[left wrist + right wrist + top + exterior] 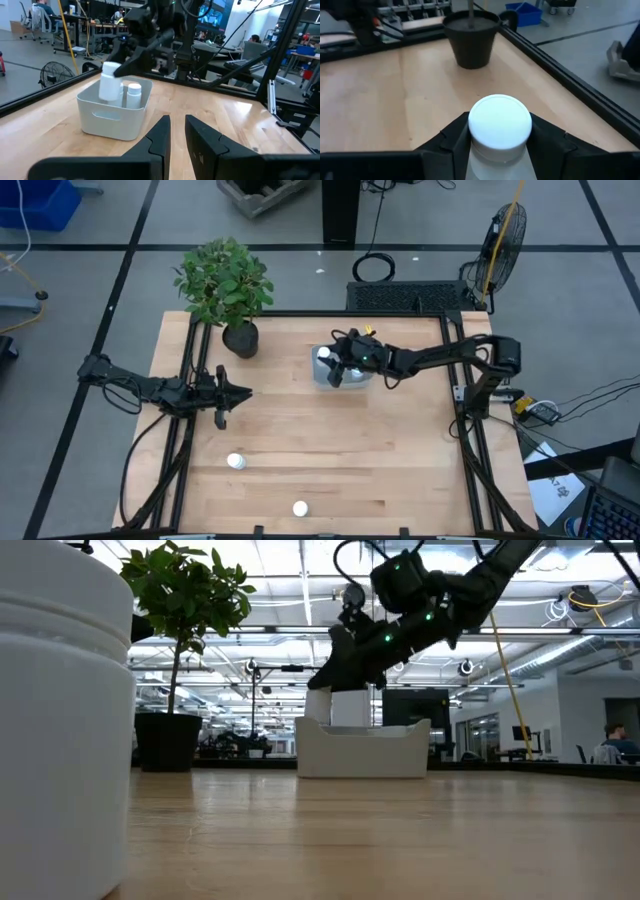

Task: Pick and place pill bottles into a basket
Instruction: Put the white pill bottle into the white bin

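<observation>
The right gripper (500, 145) has its fingers (451, 137) clamped on either side of a pill bottle (500, 124), gripping below the cap so the bottle hangs upright for a clean drop. Directly beneath the fingers sits the basket (112, 117), with two other bottles already standing inside, so the held one hovers over the open space beside them. Beyond the fingers stands the dark plant pot (472, 39). The left gripper (174, 137) waits well apart, fingers narrowly parted and holding nothing. Two more bottles (236, 462) (300, 508) lie far off near the table's front edge, likely awaiting pickup.
</observation>
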Controlling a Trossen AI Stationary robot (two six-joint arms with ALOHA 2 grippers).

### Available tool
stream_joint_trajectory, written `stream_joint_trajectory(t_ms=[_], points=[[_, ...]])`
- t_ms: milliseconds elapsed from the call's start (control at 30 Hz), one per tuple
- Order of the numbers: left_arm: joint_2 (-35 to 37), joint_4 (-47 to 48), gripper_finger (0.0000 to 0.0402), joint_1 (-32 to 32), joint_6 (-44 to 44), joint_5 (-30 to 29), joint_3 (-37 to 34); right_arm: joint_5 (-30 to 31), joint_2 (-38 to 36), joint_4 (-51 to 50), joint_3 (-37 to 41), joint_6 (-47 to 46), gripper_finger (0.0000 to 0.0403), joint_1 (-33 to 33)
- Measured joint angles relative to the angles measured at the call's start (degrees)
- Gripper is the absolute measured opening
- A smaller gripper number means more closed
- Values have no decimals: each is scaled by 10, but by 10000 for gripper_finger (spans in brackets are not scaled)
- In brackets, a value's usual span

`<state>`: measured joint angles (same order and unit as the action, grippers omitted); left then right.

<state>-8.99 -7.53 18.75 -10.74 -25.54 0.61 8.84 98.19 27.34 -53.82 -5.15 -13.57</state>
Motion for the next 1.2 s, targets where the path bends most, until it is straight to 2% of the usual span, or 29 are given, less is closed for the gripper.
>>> stream_joint_trajectory(t_ms=[467, 1200], points=[[0, 0, 61, 0, 0, 0, 0, -1, 68, 21, -1, -17, 148, -30], [0, 0, 61, 0, 0, 0, 0, -16, 116, 55, -1, -32, 159, -33]])
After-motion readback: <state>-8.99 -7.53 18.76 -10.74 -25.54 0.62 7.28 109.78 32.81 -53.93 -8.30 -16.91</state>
